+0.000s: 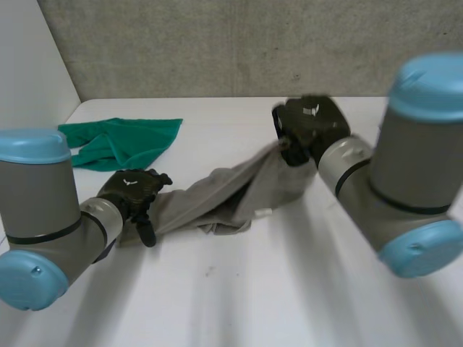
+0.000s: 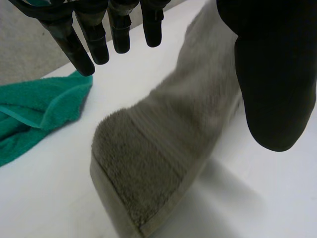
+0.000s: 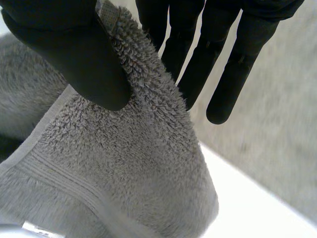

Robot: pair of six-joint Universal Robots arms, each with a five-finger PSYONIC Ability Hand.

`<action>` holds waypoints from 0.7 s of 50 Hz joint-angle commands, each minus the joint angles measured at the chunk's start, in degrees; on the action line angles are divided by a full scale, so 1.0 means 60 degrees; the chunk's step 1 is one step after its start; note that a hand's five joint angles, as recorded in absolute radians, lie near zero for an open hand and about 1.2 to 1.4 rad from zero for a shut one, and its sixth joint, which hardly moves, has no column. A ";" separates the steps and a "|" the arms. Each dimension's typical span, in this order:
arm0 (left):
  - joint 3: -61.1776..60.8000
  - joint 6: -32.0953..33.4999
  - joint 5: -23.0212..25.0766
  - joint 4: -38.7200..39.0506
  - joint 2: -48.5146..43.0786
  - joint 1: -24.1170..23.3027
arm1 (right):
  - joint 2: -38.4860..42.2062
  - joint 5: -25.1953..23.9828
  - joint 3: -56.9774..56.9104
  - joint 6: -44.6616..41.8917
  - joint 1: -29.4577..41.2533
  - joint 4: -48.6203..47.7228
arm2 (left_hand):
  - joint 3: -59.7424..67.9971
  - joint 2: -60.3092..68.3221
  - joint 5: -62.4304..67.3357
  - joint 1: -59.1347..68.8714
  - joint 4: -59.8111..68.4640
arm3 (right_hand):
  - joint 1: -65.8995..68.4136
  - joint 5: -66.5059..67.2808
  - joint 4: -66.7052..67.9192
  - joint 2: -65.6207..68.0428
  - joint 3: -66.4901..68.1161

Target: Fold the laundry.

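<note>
Two hands at grey towel (image 1: 231,191) | we see right hand (image 1: 309,129) pinching one end | left hand (image 1: 132,190) straight-fingered over the other

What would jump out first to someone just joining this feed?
A grey terry towel stretched slantwise across the white table, its raised end pinched by the right hand and its lower end at the left hand. Beyond the left hand, a crumpled green towel lies at the table's far corner.
</note>
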 commanded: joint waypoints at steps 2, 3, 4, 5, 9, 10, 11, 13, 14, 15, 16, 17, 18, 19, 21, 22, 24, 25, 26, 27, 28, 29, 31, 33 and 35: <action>0.0629 -0.0012 -0.0061 0.0355 -0.1185 -0.0286 | -0.1064 -0.0658 -0.1060 0.0503 0.0414 0.1543 | -0.0343 -0.0309 -0.0484 -0.0193 -0.0235 | 0.2481 0.2285 0.1934 0.2164 0.2058; 0.0746 -0.0041 -0.0090 0.0355 -0.1303 -0.0344 | -0.1108 -0.0643 -0.1133 0.0547 0.0473 0.1632 | -0.0343 -0.0309 -0.0484 -0.0193 -0.0235 | 0.2481 0.2285 0.1934 0.2164 0.2058; 0.0979 -0.0187 -0.0134 0.0312 -0.1565 -0.0446 | -0.1180 -0.0643 -0.1265 0.0576 0.0546 0.1806 | -0.0343 -0.0309 -0.0484 -0.0193 -0.0235 | 0.2481 0.2285 0.1934 0.2164 0.2058; 0.1097 -0.0333 -0.0149 0.0268 -0.1669 -0.0534 | -0.1181 -0.0614 -0.1309 0.0577 0.0590 0.1866 | -0.0343 -0.0309 -0.0484 -0.0193 -0.0235 | 0.2481 0.2285 0.1934 0.2164 0.2058; 0.1596 -0.1022 -0.0237 -0.0099 -0.1948 -0.0988 | -0.1152 -0.0410 -0.1442 0.0591 0.0635 0.1838 | 0.2505 0.2540 0.2364 0.2656 0.2614 | 0.2481 0.2285 0.1934 0.2164 0.2058; 0.1669 -0.1153 -0.0295 -0.0142 -0.1934 -0.1062 | -0.1152 -0.0365 -0.1471 0.0577 0.0634 0.1823 | 0.4383 0.4417 0.4242 0.4533 0.4491 | 0.2481 0.2285 0.1934 0.2164 0.2058; 0.1800 -0.1372 -0.0513 -0.0114 -0.1934 -0.1164 | -0.1123 -0.0292 -0.1457 0.0562 0.0634 0.1823 | 0.8732 0.8766 0.8590 0.8882 0.8840 | 0.2481 0.2285 0.1934 0.2164 0.2058; 0.1918 -0.1550 -0.0924 -0.0026 -0.1890 -0.1121 | -0.1108 -0.0233 -0.1442 0.0518 0.0591 0.1852 | 1.1323 1.1358 1.1182 1.1474 1.1432 | 0.2481 0.2285 0.1934 0.2164 0.2058; 0.1933 -0.1608 -0.1158 0.0032 -0.1803 -0.1078 | -0.1108 -0.0233 -0.1427 0.0489 0.0561 0.1867 | 1.1324 1.1358 1.1182 1.1474 1.1432 | 0.2481 0.2285 0.1934 0.2164 0.2058; 0.1934 -0.1667 -0.1697 0.0105 -0.1439 -0.0874 | -0.1108 -0.0277 -0.1398 0.0329 0.0460 0.1867 | 1.1324 1.1358 1.1182 1.1474 1.1432 | 0.2481 0.2285 0.1934 0.2164 0.2058; 0.1905 -0.1667 -0.1934 0.0121 -0.1204 -0.0742 | -0.1108 -0.0292 -0.1369 0.0212 0.0372 0.1867 | 1.1324 1.1358 1.1182 1.1474 1.1432 | 0.2481 0.2285 0.1934 0.2164 0.2058; 0.1875 -0.1653 -0.2125 0.0106 -0.0926 -0.0610 | -0.1093 -0.0321 -0.1354 0.0066 0.0255 0.1881 | 1.1324 1.1358 1.1182 1.1474 1.1432 | 0.2481 0.2285 0.1934 0.2164 0.2058; 0.1817 -0.1624 -0.2228 0.0092 -0.0633 -0.0478 | -0.1079 -0.0350 -0.1325 -0.0110 0.0109 0.1896 | 1.1324 1.1358 1.1182 1.1474 1.1432 | 0.2481 0.2285 0.1934 0.2164 0.2058; 0.1686 -0.1479 -0.2128 0.0033 0.0023 -0.0215 | -0.1035 -0.0408 -0.1223 -0.0547 -0.0299 0.1940 | 1.1324 1.1358 1.1182 1.1474 1.1432 | 0.2481 0.2285 0.1934 0.2164 0.2058; 0.1597 -0.1215 -0.1763 -0.0113 0.0714 -0.0038 | -0.0991 -0.0511 -0.1105 -0.1003 -0.0711 0.2027 | 1.1324 1.1358 1.1182 1.1474 1.1432 | 0.2481 0.2285 0.1934 0.2164 0.2058; 0.1539 -0.1039 -0.1500 -0.0215 0.1051 0.0064 | -0.0962 -0.0584 -0.1061 -0.1295 -0.0931 0.2115 | 1.1324 1.1358 1.1182 1.1474 1.1432 | 0.2481 0.2285 0.1934 0.2164 0.2058; 0.1407 -0.0541 -0.0563 -0.0567 0.1975 0.0299 | -0.0859 -0.1008 -0.0958 -0.2320 -0.1517 0.2481 | 1.1324 1.1358 1.1182 1.1474 1.1432 | 0.2481 0.2285 0.1934 0.2164 0.2058; 0.1392 -0.0424 -0.0240 -0.0669 0.2253 0.0372 | -0.0801 -0.1169 -0.0958 -0.2657 -0.1678 0.2642 | 1.1324 1.1358 1.1182 1.1474 1.1432 | 0.2481 0.2285 0.1934 0.2164 0.2058; 0.1392 -0.0219 0.0386 -0.0888 0.2734 0.0460 | -0.0655 -0.1548 -0.0973 -0.3241 -0.1956 0.3020 | 1.1324 1.1358 1.1182 1.1474 1.1432 | 0.2481 0.2285 0.1934 0.2164 0.2058; 0.1421 -0.0159 0.0654 -0.0992 0.2928 0.0505 | -0.0581 -0.1740 -0.0987 -0.3478 -0.2074 0.3227 | 1.1324 1.1358 1.1182 1.1474 1.1432 | 0.2481 0.2285 0.1934 0.2164 0.2058; 0.1450 -0.0130 0.0888 -0.1080 0.3060 0.0534 | -0.0494 -0.1858 -0.1002 -0.3698 -0.2177 0.3345 | 1.1324 1.1358 1.1182 1.1474 1.1432 | 0.2481 0.2285 0.1934 0.2164 0.2058; 0.1479 -0.0158 0.1094 -0.1153 0.3105 0.0578 | -0.0391 -0.2048 -0.1031 -0.3860 -0.2265 0.3520 | 1.1324 1.1358 1.1182 1.1474 1.1432 | 0.2481 0.2285 0.1934 0.2164 0.2058; 0.1698 -0.0217 0.1301 -0.1227 0.2799 0.0651 | 0.0018 -0.2269 -0.1177 -0.3993 -0.2339 0.3756 | 1.1324 1.1358 1.1182 1.1474 1.1432 | 0.2481 0.2285 0.1934 0.2164 0.2058; 0.2049 -0.0232 0.1111 -0.1256 0.2126 0.0578 | 0.0487 -0.2284 -0.1412 -0.3950 -0.2354 0.3742 | 1.1324 1.1358 1.1182 1.1474 1.1432 | 0.2481 0.2285 0.1934 0.2164 0.2058; 0.2401 -0.0232 0.0907 -0.1285 0.1570 0.0505 | 0.0824 -0.2284 -0.1573 -0.3935 -0.2354 0.3684 | 1.1324 1.1358 1.1182 1.1474 1.1432 | 0.2481 0.2285 0.1934 0.2164 0.2058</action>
